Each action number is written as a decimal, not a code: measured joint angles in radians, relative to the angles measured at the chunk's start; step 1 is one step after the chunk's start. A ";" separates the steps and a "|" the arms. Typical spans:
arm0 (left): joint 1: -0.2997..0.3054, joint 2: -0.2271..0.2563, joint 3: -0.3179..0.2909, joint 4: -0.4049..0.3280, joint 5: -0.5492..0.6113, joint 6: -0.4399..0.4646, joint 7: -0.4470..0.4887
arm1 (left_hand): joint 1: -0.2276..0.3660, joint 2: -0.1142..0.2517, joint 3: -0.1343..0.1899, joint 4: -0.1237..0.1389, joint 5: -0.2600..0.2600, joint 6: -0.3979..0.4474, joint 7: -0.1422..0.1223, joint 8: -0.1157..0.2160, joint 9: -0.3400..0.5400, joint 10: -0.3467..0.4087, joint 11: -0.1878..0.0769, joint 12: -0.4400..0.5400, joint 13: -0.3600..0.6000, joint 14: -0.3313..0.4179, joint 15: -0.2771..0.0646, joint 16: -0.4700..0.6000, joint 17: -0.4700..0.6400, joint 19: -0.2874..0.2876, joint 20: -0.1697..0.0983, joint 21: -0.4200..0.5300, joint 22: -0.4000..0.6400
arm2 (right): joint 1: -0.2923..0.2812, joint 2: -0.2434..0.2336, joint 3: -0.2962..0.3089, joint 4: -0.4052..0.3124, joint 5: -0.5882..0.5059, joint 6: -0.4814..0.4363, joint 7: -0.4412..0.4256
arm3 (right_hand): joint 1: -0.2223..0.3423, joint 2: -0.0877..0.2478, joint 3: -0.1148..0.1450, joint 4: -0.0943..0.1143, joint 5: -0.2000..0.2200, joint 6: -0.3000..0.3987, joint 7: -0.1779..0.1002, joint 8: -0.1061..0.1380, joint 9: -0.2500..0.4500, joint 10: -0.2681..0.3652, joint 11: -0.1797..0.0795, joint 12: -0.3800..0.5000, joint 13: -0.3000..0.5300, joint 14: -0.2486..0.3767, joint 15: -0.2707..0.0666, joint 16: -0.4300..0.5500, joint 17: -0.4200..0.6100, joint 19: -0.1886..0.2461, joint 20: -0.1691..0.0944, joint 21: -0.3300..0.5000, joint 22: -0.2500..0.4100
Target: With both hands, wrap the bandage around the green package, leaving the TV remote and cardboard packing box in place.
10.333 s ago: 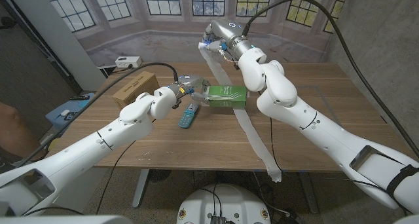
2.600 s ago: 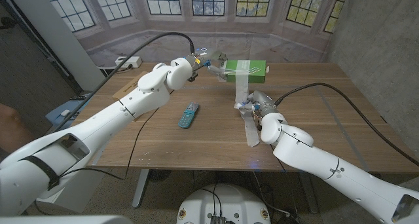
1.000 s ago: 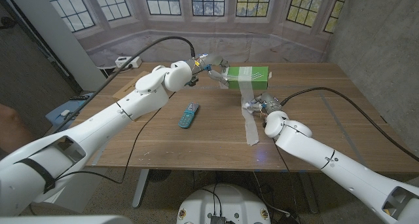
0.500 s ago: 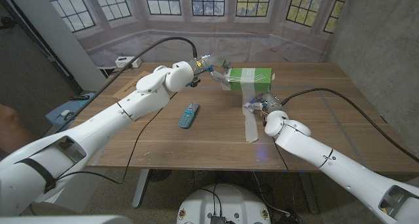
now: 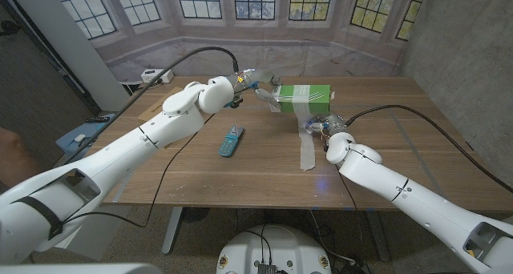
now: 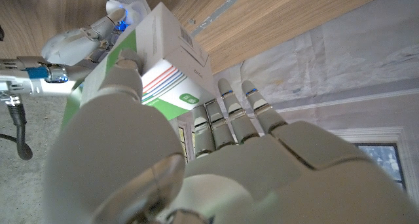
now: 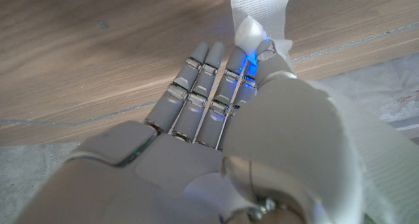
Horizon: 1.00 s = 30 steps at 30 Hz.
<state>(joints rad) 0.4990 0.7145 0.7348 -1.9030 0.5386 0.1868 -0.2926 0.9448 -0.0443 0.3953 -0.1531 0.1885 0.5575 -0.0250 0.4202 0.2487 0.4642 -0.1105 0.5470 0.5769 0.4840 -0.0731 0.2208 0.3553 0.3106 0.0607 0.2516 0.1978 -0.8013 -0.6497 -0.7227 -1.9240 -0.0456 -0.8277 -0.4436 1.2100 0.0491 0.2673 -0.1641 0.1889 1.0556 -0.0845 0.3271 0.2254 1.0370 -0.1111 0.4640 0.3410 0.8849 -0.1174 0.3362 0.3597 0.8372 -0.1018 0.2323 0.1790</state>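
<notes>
1. Head view had the left hand [image 5: 258, 83] grasping the package [image 5: 305, 96] at its left end, held above the table [image 5: 200, 174] in the upper middle of the frame.
2. The bandage [image 5: 308, 142] ran from the package down onto the table at centre right.
3. The right hand [image 5: 319, 127] pinched the bandage just below the package.
4. The remote [image 5: 231, 140] lay left of centre.
5. Left wrist view showed the fingers [image 6: 222, 119] clasped on the package [image 6: 171, 60].

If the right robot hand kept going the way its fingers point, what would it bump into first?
Probably the table top. The right robot hand pinches the bandage just below the green package, fingers pointing left and slightly down, though depth is hard to judge.
</notes>
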 measured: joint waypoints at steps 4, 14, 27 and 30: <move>0.004 0.004 -0.002 -0.002 -0.006 -0.002 -0.003 | 0.000 0.000 0.000 0.000 0.000 0.000 0.000 0.000 0.000 0.000 0.000 0.000 0.000 0.000 0.000 0.000 0.000 0.000 0.000 0.000 0.000 | 0.006 -0.002 0.001 0.011 -0.003 0.009 0.005 | 0.008 0.000 0.000 0.000 0.000 0.000 0.000 0.000 0.000 0.000 0.000 0.000 0.005 0.000 0.000 0.000 0.000 0.000 0.000 0.000 0.000; 0.008 0.009 -0.004 -0.003 -0.022 -0.011 -0.010 | 0.000 0.000 0.000 0.000 0.000 0.000 0.000 0.000 0.001 0.000 0.000 0.000 0.000 0.000 0.000 0.000 -0.002 0.000 0.000 0.000 0.000 | 0.027 -0.002 0.003 0.043 -0.012 0.031 0.020 | 0.018 0.000 -0.003 -0.003 -0.001 0.000 0.000 -0.003 -0.001 0.002 -0.002 0.000 0.005 0.004 -0.004 0.000 0.005 0.000 0.000 0.000 0.000; 0.013 0.014 -0.002 0.001 -0.036 -0.017 -0.029 | 0.000 0.000 -0.001 -0.001 0.000 0.000 0.000 0.000 0.005 0.000 0.000 0.000 0.000 0.000 0.000 0.000 -0.002 0.000 0.000 0.000 0.000 | 0.062 0.013 0.001 0.096 -0.025 0.067 0.037 | 0.021 0.000 -0.010 -0.001 -0.001 0.003 -0.003 -0.005 0.000 0.002 -0.002 -0.001 0.010 0.004 -0.004 0.000 0.005 0.000 0.000 0.000 0.000; 0.015 0.016 0.000 0.001 -0.039 -0.017 -0.034 | -0.002 0.002 -0.001 -0.001 0.000 0.000 0.000 0.000 0.005 0.000 0.000 0.000 0.000 0.000 0.000 0.000 0.000 0.000 0.000 0.000 0.000 | 0.071 0.017 -0.002 0.109 -0.029 0.075 0.040 | 0.021 0.000 -0.010 -0.001 -0.001 0.003 -0.003 -0.008 0.000 0.002 -0.002 -0.001 0.010 0.004 -0.004 0.000 0.005 0.000 0.000 0.000 0.000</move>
<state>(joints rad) 0.5140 0.7301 0.7346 -1.9024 0.4995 0.1695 -0.3265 0.9433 -0.0428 0.3943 -0.1541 0.1884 0.5575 -0.0250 0.4202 0.2536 0.4642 -0.1105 0.5469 0.5772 0.4840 -0.0732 0.2208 0.3553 0.3107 0.0607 0.2516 0.1978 -0.7301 -0.6324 -0.7244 -1.8154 -0.0742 -0.7528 -0.4033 1.2307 0.0489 0.2576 -0.1653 0.1875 1.0591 -0.0879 0.3194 0.2255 1.0389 -0.1130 0.4627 0.3508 0.8886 -0.1210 0.3363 0.3644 0.8372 -0.1018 0.2324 0.1790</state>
